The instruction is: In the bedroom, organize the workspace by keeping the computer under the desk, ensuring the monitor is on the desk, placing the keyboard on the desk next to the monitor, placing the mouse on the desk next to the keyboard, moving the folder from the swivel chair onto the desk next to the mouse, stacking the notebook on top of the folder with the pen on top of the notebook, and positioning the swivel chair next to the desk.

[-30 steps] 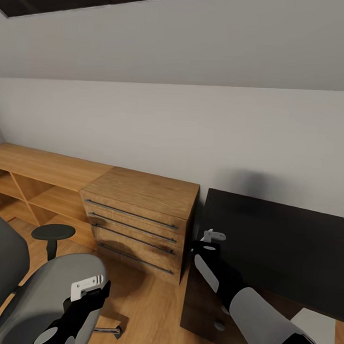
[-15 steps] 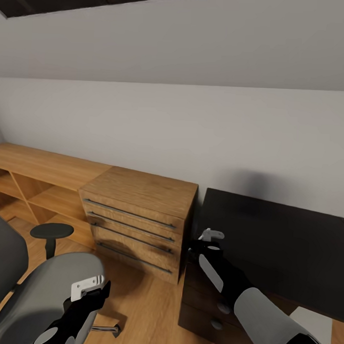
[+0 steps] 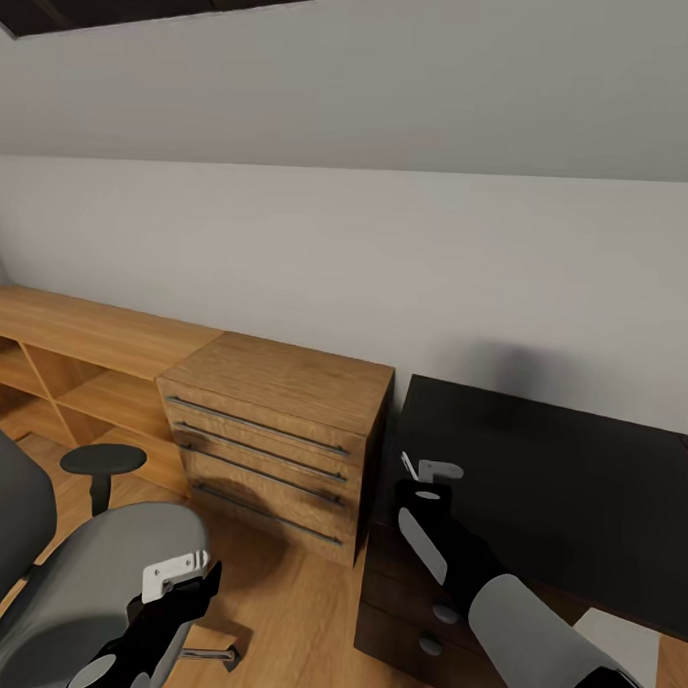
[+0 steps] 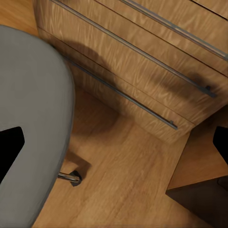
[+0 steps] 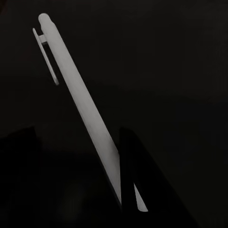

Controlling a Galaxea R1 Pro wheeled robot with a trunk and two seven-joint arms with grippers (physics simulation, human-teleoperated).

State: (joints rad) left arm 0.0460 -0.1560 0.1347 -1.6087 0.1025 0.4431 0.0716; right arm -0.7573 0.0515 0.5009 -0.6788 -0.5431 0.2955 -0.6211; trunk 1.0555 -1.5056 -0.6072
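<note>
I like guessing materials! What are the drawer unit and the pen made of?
The light brown drawer unit looks like wood: wavy grain, with thin grey metal-looking handles. The slim white pen in the right gripper looks like smooth matte plastic, though that's a guess.

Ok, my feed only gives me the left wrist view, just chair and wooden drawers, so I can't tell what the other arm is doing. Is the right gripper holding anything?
Observer: Yes. The right gripper is shut on the pen, a slim white one with a clip, sticking out past the fingers.
Operator: Where is that gripper?
Observer: In the head view it hangs above the near left corner of the desk, beside the wooden drawer unit.
Operator: Is the folder or notebook on the desk there?
Observer: The part of the black top in view is bare; its right end is cut off by the picture's edge.
</note>
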